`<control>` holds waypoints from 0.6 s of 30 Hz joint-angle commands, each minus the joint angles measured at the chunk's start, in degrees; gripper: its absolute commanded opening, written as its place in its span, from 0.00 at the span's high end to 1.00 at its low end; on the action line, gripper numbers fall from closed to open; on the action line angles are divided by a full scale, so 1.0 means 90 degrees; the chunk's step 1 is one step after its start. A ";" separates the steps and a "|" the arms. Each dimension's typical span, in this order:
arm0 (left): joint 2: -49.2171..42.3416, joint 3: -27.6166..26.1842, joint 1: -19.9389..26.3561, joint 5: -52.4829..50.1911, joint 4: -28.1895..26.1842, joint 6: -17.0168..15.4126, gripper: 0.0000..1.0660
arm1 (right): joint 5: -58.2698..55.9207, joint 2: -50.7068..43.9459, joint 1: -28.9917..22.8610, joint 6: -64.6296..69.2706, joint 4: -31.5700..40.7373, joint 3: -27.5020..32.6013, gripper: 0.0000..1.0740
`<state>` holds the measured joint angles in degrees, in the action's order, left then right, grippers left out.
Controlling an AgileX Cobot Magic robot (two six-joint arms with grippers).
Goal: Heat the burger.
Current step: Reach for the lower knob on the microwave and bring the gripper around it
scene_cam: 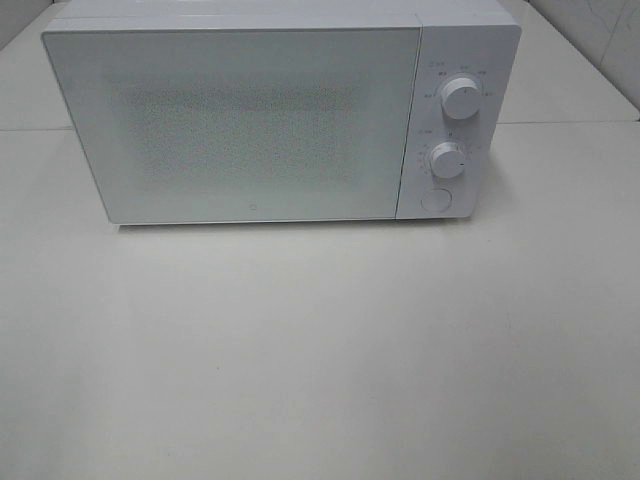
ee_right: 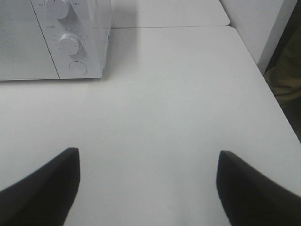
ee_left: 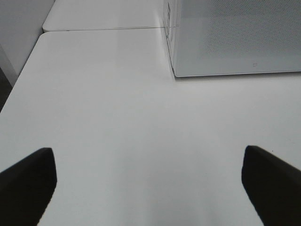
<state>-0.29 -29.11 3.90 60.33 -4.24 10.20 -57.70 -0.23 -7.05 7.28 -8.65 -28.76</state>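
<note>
My left tool (ee_left: 146, 151) and right tool (ee_right: 148, 151) hung spread, empty, over the counter (scene_cam: 320, 380). I saw no burger anywhere; the shut microwave (scene_cam: 250, 120) lay ahead, its round button (scene_cam: 434, 199) nearer the right tool.

White microwave (scene_cam: 240, 120) at back of white table (scene_cam: 320, 360), door (scene_cam: 230, 125) shut, speckled window. Control panel on right: upper knob (scene_cam: 461, 98), lower knob (scene_cam: 447, 160), round button (scene_cam: 435, 198) beneath. Second white tabletop (ee_left: 103, 14) butts on behind, seam visible.
</note>
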 commanded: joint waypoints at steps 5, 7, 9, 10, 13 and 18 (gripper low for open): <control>-0.0121 0.0006 0.0013 -0.0032 -0.0038 -0.0045 0.04 | 0.0726 0.0312 0.0025 -0.0127 -0.0153 -0.0172 0.30; -0.0121 0.0006 0.0013 -0.0032 -0.0038 -0.0045 0.04 | 0.1451 0.0624 0.0025 -0.0134 -0.0166 -0.0185 0.30; -0.0121 0.0006 0.0013 -0.0032 -0.0038 -0.0045 0.04 | 0.2222 0.0955 0.0025 -0.0153 -0.0191 -0.0172 0.30; -0.0121 0.0006 0.0013 -0.0032 -0.0038 -0.0045 0.04 | 0.2674 0.1120 0.0025 -0.0153 -0.0248 -0.0172 0.30; -0.0121 0.0006 0.0013 -0.0032 -0.0038 -0.0045 0.04 | 0.4036 0.1566 0.0025 -0.0153 -0.0579 -0.0159 0.30; -0.0121 0.0006 0.0013 -0.0032 -0.0038 -0.0045 0.04 | 0.5927 0.2317 0.0025 -0.0153 -0.1280 -0.0025 0.30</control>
<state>-0.29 -29.11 3.90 60.33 -4.24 10.08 -10.77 18.68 -7.05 6.82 -17.30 -29.68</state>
